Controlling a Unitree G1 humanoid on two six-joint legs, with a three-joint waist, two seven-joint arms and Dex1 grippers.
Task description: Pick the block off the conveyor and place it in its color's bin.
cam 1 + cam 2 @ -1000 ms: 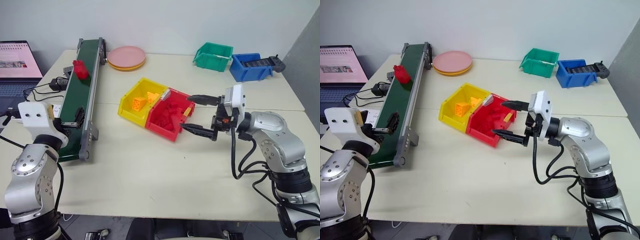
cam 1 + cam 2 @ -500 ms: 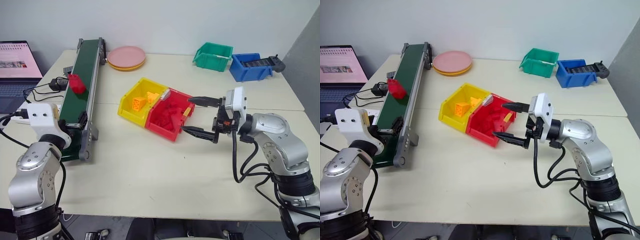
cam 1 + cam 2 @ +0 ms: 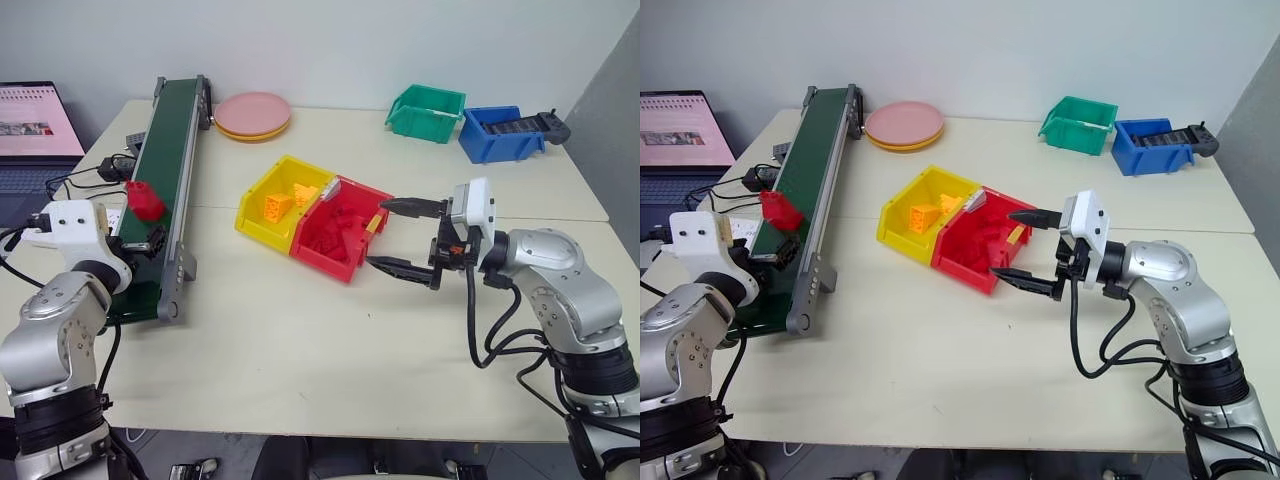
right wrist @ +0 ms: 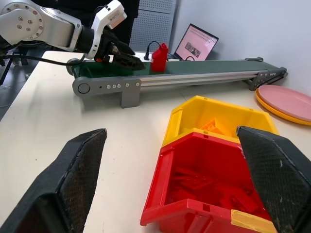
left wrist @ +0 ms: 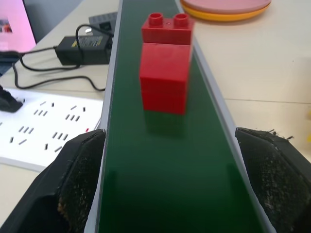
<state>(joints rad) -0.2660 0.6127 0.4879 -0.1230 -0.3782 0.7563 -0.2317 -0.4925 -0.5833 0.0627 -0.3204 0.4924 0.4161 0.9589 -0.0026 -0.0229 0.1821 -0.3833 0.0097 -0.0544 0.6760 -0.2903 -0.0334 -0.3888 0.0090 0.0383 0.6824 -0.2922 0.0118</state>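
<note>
The red block (image 3: 145,200) stands studs-up on the conveyor (image 3: 168,140), on the dark green belt near its front end. My left gripper (image 5: 170,194) is open just above the belt's front end. Its fingers (image 5: 80,179) straddle the belt width, and the block (image 5: 165,63) lies a short way ahead of them, untouched. The red bin (image 3: 340,232) sits mid-table beside a yellow one and holds several red bricks. My right gripper (image 3: 380,233) hangs open, empty, just right of the red bin's sloped front.
The yellow bin (image 3: 278,200) holds orange bricks. A pink plate on an orange-yellow one lies right of the conveyor's back end. A green bin (image 3: 428,110) and a blue bin (image 3: 500,132) stand at the far right. A laptop (image 3: 35,125), a power adapter with cables (image 3: 105,172) and a white power strip lie left of the belt.
The block has ridden down the belt toward the front end and my left gripper. The left gripper has sunk and shifted slightly left. The right arm has held still.
</note>
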